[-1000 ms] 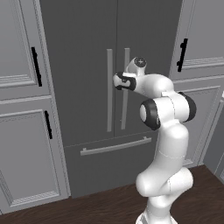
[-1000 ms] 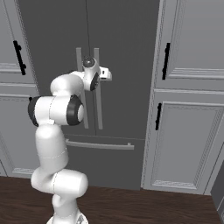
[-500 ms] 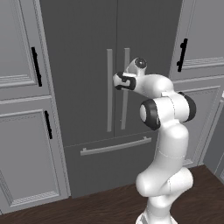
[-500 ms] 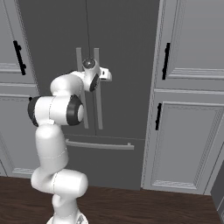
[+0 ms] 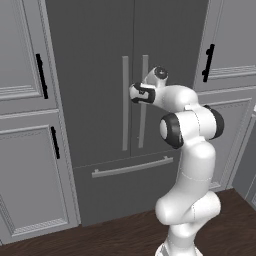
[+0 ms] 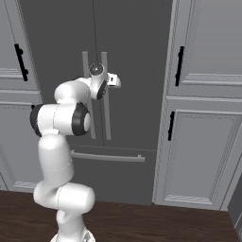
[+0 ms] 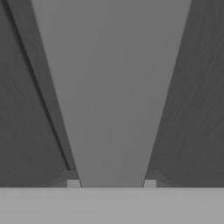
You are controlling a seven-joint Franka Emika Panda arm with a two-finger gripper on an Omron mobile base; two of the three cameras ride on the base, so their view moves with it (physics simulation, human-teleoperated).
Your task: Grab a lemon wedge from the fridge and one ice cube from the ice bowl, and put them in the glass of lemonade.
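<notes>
Nearest to us, our white arm (image 5: pixel 190 150) rises from the floor and reaches forward to the fridge (image 5: pixel 100 60), whose doors are shut. At the arm's far end, our gripper (image 5: pixel 136 93) sits at the right-hand door handle (image 5: pixel 144 102), one of two long pale bars standing side by side where the doors meet. In the hand view the handle (image 7: pixel 111 96) runs straight up between the two fingertips (image 7: pixel 73 184), and the jaws appear closed around the bar, though we cannot see actual contact.

We judge the handle rigid, smooth and somewhat slippery, so a firm hold mid-bar, squarely across it, suits best. The door will likely feel heavy and swing on its outer hinge.

Beyond, the lemon wedge presumably lies inside the closed fridge. Panelled grey cabinets (image 5: pixel 25 125) flank it on both sides.
</notes>
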